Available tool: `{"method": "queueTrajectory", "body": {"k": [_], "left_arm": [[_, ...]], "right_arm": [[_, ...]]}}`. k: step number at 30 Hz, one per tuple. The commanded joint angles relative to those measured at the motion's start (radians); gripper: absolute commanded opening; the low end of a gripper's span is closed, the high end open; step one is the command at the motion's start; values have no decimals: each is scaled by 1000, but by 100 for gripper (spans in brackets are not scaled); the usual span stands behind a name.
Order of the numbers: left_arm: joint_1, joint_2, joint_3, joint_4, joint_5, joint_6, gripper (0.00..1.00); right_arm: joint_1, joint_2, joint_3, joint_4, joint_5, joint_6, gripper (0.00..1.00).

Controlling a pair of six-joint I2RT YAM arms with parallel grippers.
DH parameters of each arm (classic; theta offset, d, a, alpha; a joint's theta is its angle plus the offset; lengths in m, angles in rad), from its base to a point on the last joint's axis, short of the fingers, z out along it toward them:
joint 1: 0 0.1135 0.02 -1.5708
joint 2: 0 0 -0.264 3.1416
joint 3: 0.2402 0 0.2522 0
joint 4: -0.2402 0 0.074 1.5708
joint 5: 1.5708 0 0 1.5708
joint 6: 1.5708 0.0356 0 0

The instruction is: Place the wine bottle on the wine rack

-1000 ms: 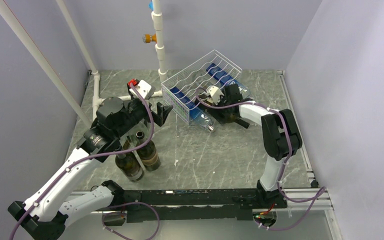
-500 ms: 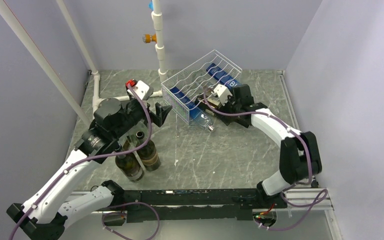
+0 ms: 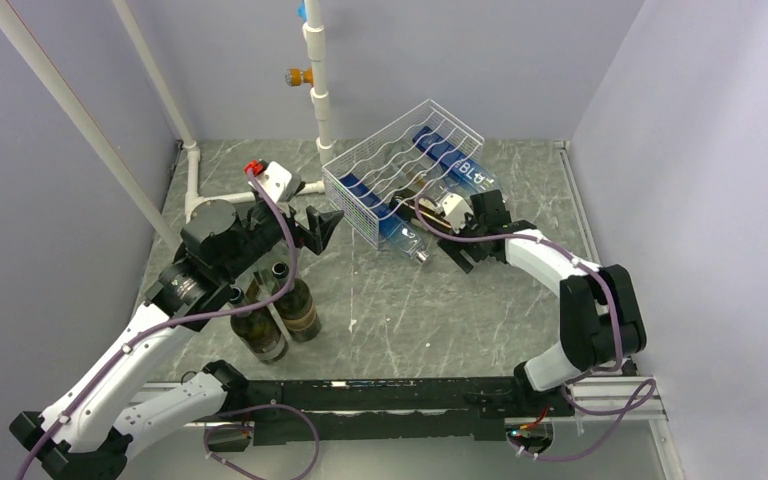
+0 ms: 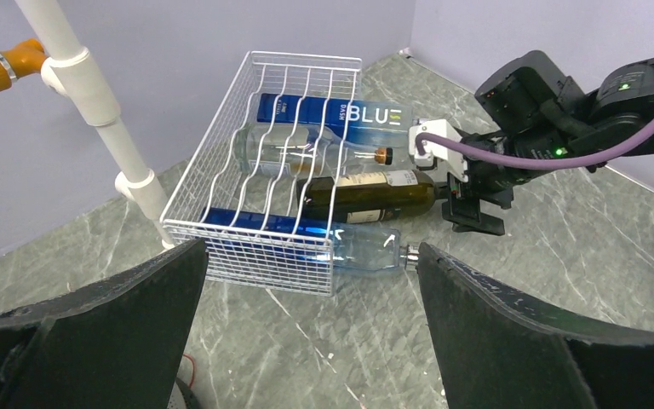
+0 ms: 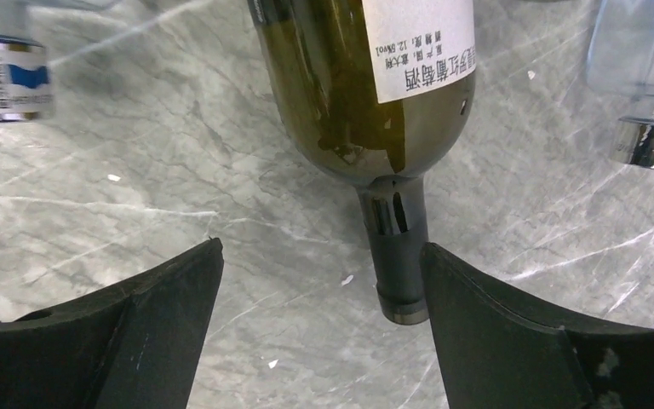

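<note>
Wine bottle, neighbouring clear bottle: both cut by top edge.

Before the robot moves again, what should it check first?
1. Right fingers open: ok, spread wide.
2. Wine bottle neck between them: ok.
3. Neck in the middle of the gap: not ok, it sits close to one finger.
4. Wine bottle resting in a cradle of the rack: cannot tell; its neck end sticks out of the rack.
5. Left fingers empty: ok, open and holding nothing.
</note>
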Motion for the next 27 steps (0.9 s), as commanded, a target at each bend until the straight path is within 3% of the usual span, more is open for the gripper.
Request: {"method": "queueTrajectory", "body": {"k": [1,6,16,27], "left_arm": [[-6,-21,8,40,-1,-8,99],[-6,-20,12,38,7,-7,99],[-5,-20,12,34,0,-2,99],[-5,-12,15,29,-25,-1,99]], "right_arm": [[-14,67,20,47,44,5,86],[-22,128,33,66,46,-2,68],[-19,129,28,117,16,12,48],[5,159,110,117,-70,132,28]]}}
